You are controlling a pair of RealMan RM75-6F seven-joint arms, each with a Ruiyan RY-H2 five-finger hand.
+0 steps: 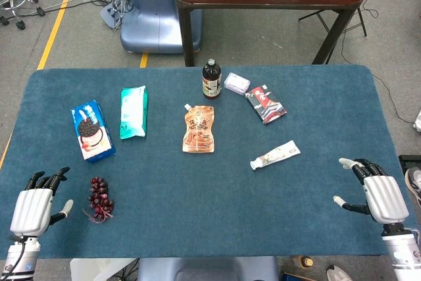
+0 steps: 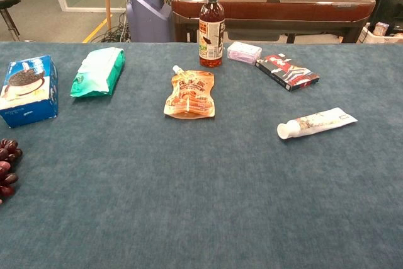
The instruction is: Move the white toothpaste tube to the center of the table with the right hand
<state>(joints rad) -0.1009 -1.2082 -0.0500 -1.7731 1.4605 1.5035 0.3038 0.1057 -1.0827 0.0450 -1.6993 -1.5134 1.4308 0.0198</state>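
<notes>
At the near edge of the blue surface (image 1: pixel 197 215), the left robot hand (image 1: pixel 36 205) hovers at the left corner with its fingers spread and nothing in them. The right robot hand (image 1: pixel 375 192) hovers at the right corner, fingers likewise apart and empty, well apart from the white toothpaste tube (image 1: pixel 275 154). Just beside the left robot hand lies a bunch of dark red grapes (image 1: pixel 100 199).

Farther in, the white toothpaste tube lies flat on the right half of the surface, its cap end pointing toward the near left, clear of everything else. Beyond it to the left, near the middle, an orange spouted pouch (image 1: pixel 198 129) lies flat. On the left side sit a blue cookie box (image 1: pixel 92 131) and a green wipes packet (image 1: pixel 133 111) side by side.

Toward the far edge stands an upright dark bottle (image 1: pixel 211 79), with a small white packet (image 1: pixel 237 83) just beside it and a red-and-black box (image 1: pixel 266 104) a little nearer on the right.
</notes>
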